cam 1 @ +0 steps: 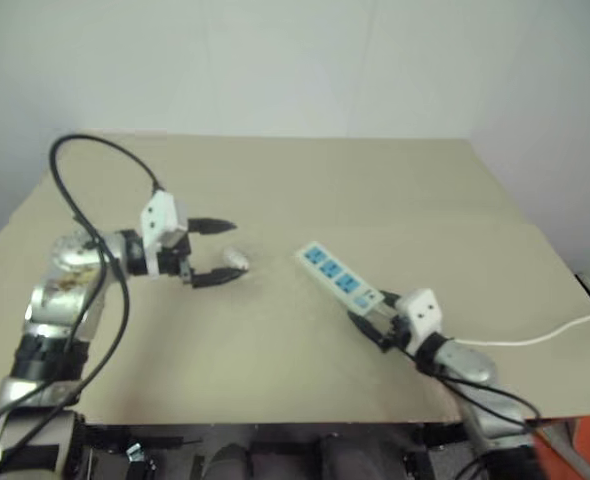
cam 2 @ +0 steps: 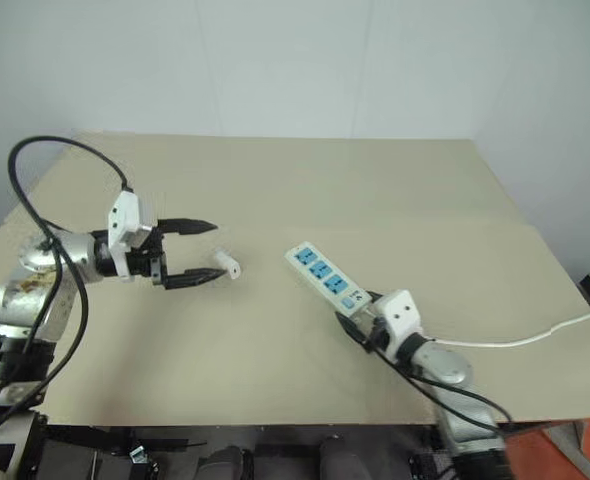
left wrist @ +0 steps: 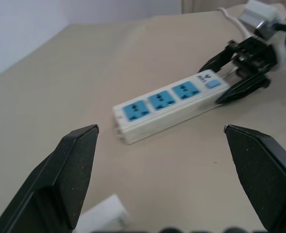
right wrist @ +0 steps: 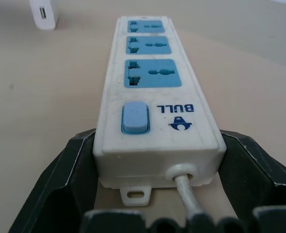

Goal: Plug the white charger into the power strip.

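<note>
From the left eye, a tan table (cam 1: 305, 340) carries the power strip (cam 1: 338, 277), lying at a slant right of centre, its cord (cam 1: 535, 335) trailing off to the right edge. The right gripper (cam 1: 371, 322) has its two black fingers on either side of the strip's switch end. The charger (cam 1: 236, 259) lies left of the strip, well apart from it, just beside the tips of the left gripper (cam 1: 215, 253), whose jaws stand wide apart with nothing between them.

The left wrist view shows that gripper's fingers (left wrist: 68, 177) spread wide, the charger (left wrist: 104, 219) low between them on the table, and the strip (left wrist: 169, 107) beyond with three blue sockets and the right gripper at its far end.

In the right wrist view the right gripper's jaws are clamped against both sides of the strip (right wrist: 155, 104) at its switch (right wrist: 135, 117) end, and the charger (right wrist: 42, 13) lies far off near the strip's other end
</note>
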`<state>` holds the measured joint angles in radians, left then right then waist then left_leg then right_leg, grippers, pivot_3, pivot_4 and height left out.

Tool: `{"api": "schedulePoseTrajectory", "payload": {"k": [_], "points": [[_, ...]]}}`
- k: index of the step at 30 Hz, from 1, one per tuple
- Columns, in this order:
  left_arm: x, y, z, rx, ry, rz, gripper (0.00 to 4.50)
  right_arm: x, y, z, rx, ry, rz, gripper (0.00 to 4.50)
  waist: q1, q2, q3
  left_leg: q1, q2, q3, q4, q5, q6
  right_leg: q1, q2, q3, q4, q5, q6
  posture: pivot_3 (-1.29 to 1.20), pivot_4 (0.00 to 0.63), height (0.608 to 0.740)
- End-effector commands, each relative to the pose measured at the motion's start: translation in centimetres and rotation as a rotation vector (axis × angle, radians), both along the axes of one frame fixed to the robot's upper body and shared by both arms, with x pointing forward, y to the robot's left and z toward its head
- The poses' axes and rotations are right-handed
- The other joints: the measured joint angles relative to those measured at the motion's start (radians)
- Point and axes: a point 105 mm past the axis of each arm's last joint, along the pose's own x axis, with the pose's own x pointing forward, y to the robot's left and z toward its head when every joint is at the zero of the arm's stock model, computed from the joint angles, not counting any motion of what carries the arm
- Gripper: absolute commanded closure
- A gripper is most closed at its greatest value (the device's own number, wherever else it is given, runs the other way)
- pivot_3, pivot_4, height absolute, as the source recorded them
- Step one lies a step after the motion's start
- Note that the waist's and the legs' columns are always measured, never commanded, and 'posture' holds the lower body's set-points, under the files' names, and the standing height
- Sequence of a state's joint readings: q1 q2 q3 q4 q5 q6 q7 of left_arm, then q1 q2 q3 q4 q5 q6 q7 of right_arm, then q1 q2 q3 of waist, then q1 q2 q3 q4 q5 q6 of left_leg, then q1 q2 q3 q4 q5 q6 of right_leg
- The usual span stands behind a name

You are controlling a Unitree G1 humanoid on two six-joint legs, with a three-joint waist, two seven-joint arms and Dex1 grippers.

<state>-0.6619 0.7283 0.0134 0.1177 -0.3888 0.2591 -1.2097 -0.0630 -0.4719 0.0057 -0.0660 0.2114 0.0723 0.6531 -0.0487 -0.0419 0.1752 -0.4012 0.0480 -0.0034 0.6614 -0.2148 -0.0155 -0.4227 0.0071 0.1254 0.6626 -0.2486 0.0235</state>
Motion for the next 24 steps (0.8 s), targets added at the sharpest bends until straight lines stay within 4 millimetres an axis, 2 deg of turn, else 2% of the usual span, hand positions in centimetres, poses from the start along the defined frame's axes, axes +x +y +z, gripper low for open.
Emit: {"api": "schedulePoseTrajectory", "payload": {"k": [1,5,8,12,14,20,24], "points": [[1.6,-1.2,2.4,0.047,-0.146,0.055,0.0,-2.0,-0.6,1.5,0.024,0.031,0.167,1.11,0.004,0.0,0.0,0.0,0.0,0.0,0.0,0.0,0.0,0.0,0.0,0.0,0.0,0.0,0.0,0.0,0.15,0.74],[3.9,-2.2,3.7,0.162,-0.163,0.121,0.0,-3.1,-0.3,2.0,-0.03,0.05,0.307,1.11,0.0,0.0,0.0,0.001,0.0,0.0,0.0,0.0,0.0,0.0,0.001,0.001,0.001,0.0,0.0,0.0,0.15,0.74],[5.0,-2.3,3.6,0.293,-0.134,0.118,0.0,-3.4,0.5,2.1,-0.05,0.075,0.381,1.11,-0.011,0.0,0.0,0.001,0.0,0.0,0.0,0.0,0.0,0.0,0.002,0.002,0.001,0.0,0.001,0.0,0.15,0.74],[6.7,-2.0,2.9,0.443,0.132,0.129,0.0,-3.5,2.2,2.5,-0.057,0.062,0.458,1.11,-0.021,-0.001,0.001,0.0,0.0,-0.001,0.0,0.0,0.0,-0.001,0.003,0.001,0.002,0.0,0.001,0.0,0.15,0.74],[7.5,-1.5,2.6,0.545,0.144,0.158,0.0,-3.6,2.5,2.4,-0.058,0.078,0.49,1.11,-0.021,-0.001,0.001,-0.001,-0.001,-0.002,0.0,0.0,0.0,-0.001,0.003,0.001,0.001,0.0,0.001,0.0,0.15,0.74],[7.2,-0.6,1.7,0.882,0.056,-0.017,0.0,-4.3,3.0,2.0,-0.063,0.146,0.576,1.11,-0.02,0.0,0.002,-0.005,-0.001,-0.002,0.0,-0.001,0.001,-0.004,0.003,0.002,0.0,-0.001,0.0,0.0,0.15,0.74],[5.9,-1.0,1.4,0.981,0.049,-0.197,0.0,-4.5,3.4,2.0,-0.08,0.159,0.609,1.11,-0.017,-0.001,0.003,-0.006,-0.001,-0.002,0.0,-0.001,0.001,-0.005,0.002,0.002,0.0,-0.001,0.0,0.0,0.15,0.74]]}}
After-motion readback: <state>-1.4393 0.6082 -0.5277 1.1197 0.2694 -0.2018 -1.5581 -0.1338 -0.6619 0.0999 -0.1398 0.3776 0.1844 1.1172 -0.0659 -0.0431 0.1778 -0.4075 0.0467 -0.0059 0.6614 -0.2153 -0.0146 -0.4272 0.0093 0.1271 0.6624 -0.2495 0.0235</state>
